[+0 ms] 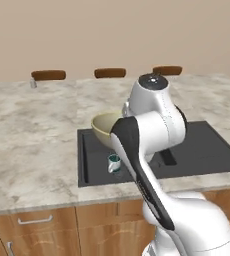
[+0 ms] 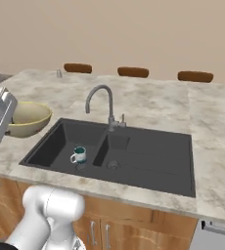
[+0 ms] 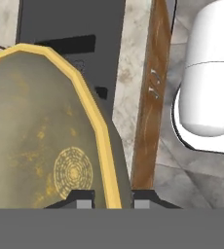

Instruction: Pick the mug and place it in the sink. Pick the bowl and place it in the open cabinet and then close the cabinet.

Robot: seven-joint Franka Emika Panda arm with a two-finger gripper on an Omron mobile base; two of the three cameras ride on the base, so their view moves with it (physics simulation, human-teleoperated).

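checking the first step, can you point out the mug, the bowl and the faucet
mug [image 2: 78, 155]: right base view, its whitish outer side
bowl [image 2: 30, 118]: right base view, its outer wall
faucet [image 2: 101, 89]: right base view, top of its curved neck

surface: marble counter [image 2: 158, 105] | inset: sink [image 2: 148, 161] | far edge: small grey obj, maybe shaker [image 2: 58, 73]

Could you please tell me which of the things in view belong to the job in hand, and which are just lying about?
Belonging to the job:
- bowl, its rim between the fingers of the gripper
- mug, upright in the sink

Just lying about:
- faucet
- three brown chair backs beyond the counter
- base cabinets
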